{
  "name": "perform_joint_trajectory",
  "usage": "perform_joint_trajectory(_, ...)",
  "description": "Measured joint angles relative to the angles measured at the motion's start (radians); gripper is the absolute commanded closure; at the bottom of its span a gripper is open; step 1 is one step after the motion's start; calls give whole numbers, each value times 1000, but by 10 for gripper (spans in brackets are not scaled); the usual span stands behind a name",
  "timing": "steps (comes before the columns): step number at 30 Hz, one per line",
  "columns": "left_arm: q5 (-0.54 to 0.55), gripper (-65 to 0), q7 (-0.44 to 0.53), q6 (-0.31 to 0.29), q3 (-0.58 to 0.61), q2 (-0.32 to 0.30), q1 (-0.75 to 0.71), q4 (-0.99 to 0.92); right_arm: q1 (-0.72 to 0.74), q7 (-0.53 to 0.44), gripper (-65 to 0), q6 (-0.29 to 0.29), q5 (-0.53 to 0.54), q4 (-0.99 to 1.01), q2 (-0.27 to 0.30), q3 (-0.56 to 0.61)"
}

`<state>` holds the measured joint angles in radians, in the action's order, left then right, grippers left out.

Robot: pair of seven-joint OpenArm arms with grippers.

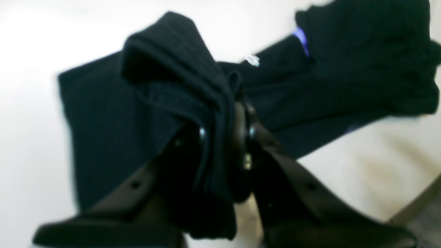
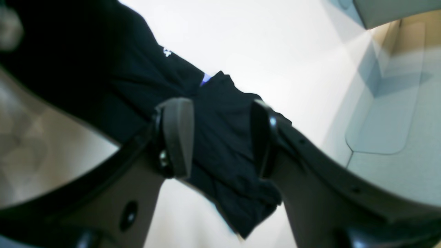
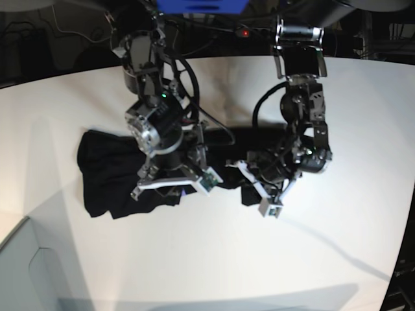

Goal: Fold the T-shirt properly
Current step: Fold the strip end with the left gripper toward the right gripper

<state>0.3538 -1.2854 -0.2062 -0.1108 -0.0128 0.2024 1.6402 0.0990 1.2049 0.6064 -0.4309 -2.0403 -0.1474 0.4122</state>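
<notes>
The black T-shirt point(image 3: 104, 175) lies bunched in a long band across the white table point(image 3: 259, 259). My left gripper point(image 1: 224, 115) is shut on a raised fold of the T-shirt point(image 1: 103, 120), lifting it off the table; in the base view this gripper point(image 3: 254, 184) is at the shirt's right end. My right gripper point(image 2: 220, 137) is open, its fingers point(image 2: 177, 137) well above the crumpled T-shirt point(image 2: 137, 79); in the base view it point(image 3: 174, 186) hovers over the shirt's middle. A sliver of purple print point(image 1: 301, 39) and a small white label point(image 1: 253, 60) show.
The table's edge runs along the lower left, with a pale grey box point(image 3: 26, 272) beside it. Black cables point(image 3: 214, 126) hang from the arms over the shirt. Dark equipment stands behind the table's far edge.
</notes>
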Motion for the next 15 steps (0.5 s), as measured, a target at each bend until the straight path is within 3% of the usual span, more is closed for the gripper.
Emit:
perform_joint_trajectory(5, -2, 0, 9, 0, 0, 55, 37, -128, 48, 22, -264, 0, -8, -1, 0, -53)
perform_joint_trajectory(8, -6, 0, 114, 0, 21, 87, 76, -254, 60, 14, -264, 0, -4, -2, -1, -52)
perform_joint_trajectory(13, 31, 0, 293, -3, 180, 85, 90, -475, 58, 14, -264, 0, -3, -1, 0, -52)
perform_joint_trajectory(15, 31, 0, 296, -7, 189, 91, 96, -496, 53, 8, -265, 0, 4, 3, -3, -67)
